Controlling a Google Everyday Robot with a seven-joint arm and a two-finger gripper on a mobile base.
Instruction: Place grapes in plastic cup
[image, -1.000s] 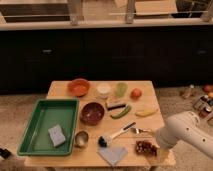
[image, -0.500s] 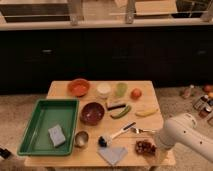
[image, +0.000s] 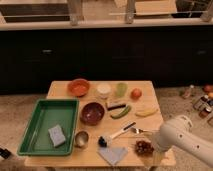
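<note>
The grapes (image: 143, 147), a small dark reddish-purple bunch, lie on the wooden table (image: 60, 90) near its front right corner. The plastic cup (image: 121, 89), pale green and see-through, stands upright at the back of the table, between a white container (image: 103, 90) and the round orange-red fruit (image: 136, 93). My white arm (image: 177, 136) reaches in from the lower right. The gripper (image: 152, 148) is right beside the grapes on their right side, low over the table. The cup is far from the gripper, across the table.
A green tray (image: 35, 131) with a grey sponge (image: 57, 135) fills the left side. A metal cup (image: 81, 138), dark red bowl (image: 92, 112), orange bowl (image: 78, 87), green vegetable (image: 121, 112), banana (image: 146, 112), brush (image: 116, 134), fork (image: 138, 131) and blue cloth (image: 113, 154) lie between.
The arm has shifted slightly to the left, towards the grapes. The grapes and the other things on the table have not moved.
</note>
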